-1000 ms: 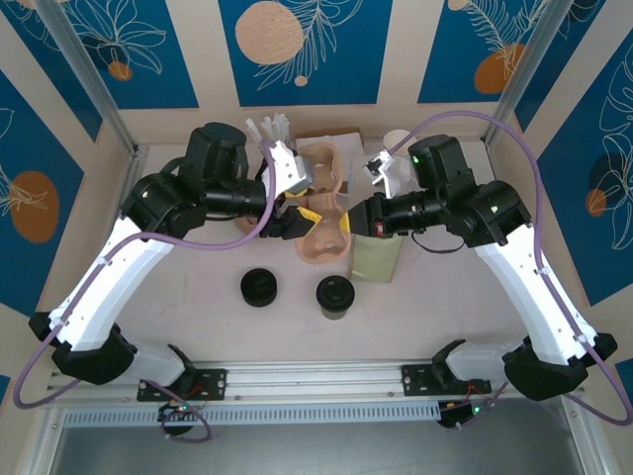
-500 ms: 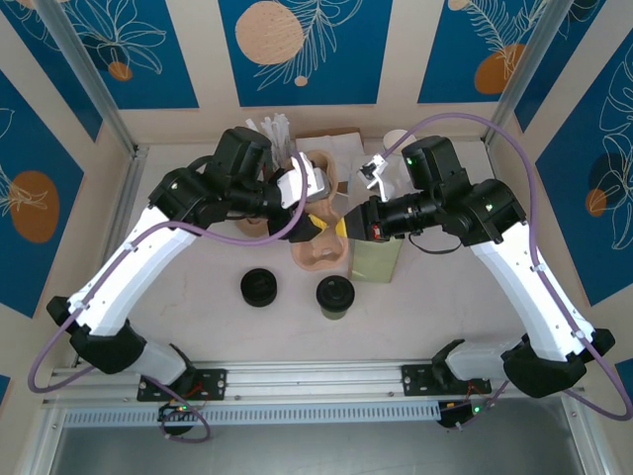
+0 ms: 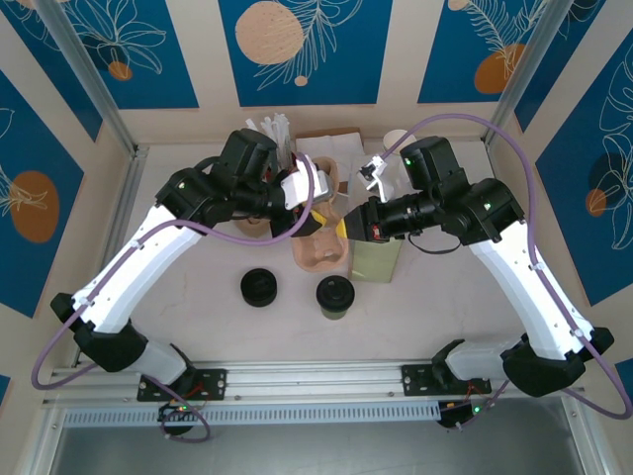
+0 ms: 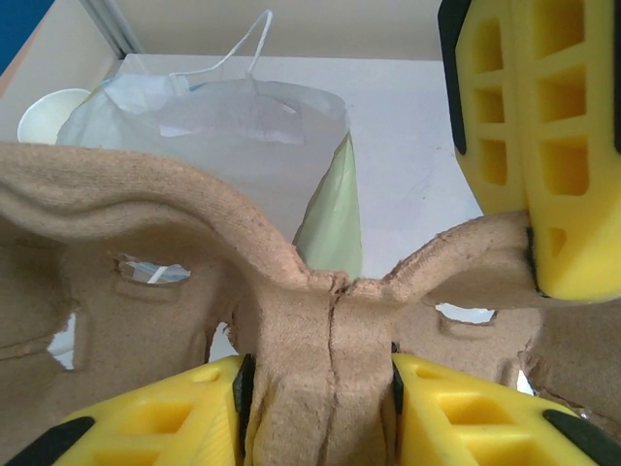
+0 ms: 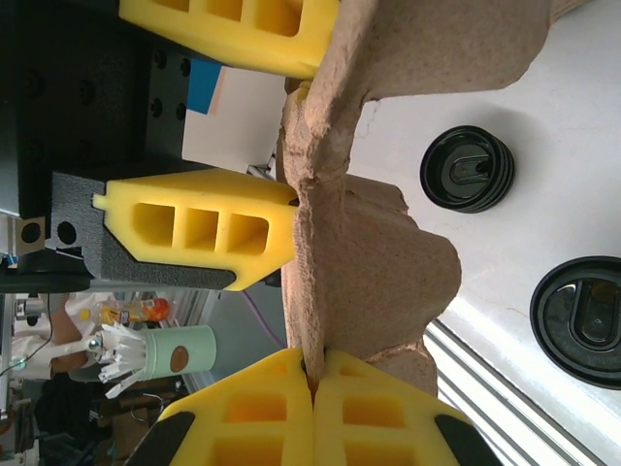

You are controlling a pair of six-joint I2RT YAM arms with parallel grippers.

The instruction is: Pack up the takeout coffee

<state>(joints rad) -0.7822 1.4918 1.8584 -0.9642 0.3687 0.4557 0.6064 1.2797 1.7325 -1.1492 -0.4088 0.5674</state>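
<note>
Yellow fingers [image 4: 466,422] of the left gripper [image 3: 309,218] are pressed against both sides of the central ridge of a brown moulded-pulp cup carrier [image 3: 321,252], clamping it. From the opposite side, the right gripper [image 5: 312,379] is pinched tight on the carrier's thin edge, with its two pads meeting over the pulp. The left arm [image 3: 148,257] rises from its base along the left of the table [image 3: 198,317], bends at the elbow and turns its wrist inward toward the middle. The right arm [image 3: 534,277] mirrors it from the right, so the two grippers face each other across the carrier, just beside one another. The takeout coffee [image 3: 336,294], wearing its round black lid, stands upright on the table nearer the arm bases than the carrier. It is apart from both grippers and touched by neither. To its left, a little apart, sits a stack of black lids [image 3: 258,287]. A pale green paper bag [image 3: 376,262] stands just right of the carrier, under the right wrist. In the left wrist view, a white plastic bag [image 4: 194,126] lies beyond the carrier, with a white cup [image 4: 49,112] at the far left.
</note>
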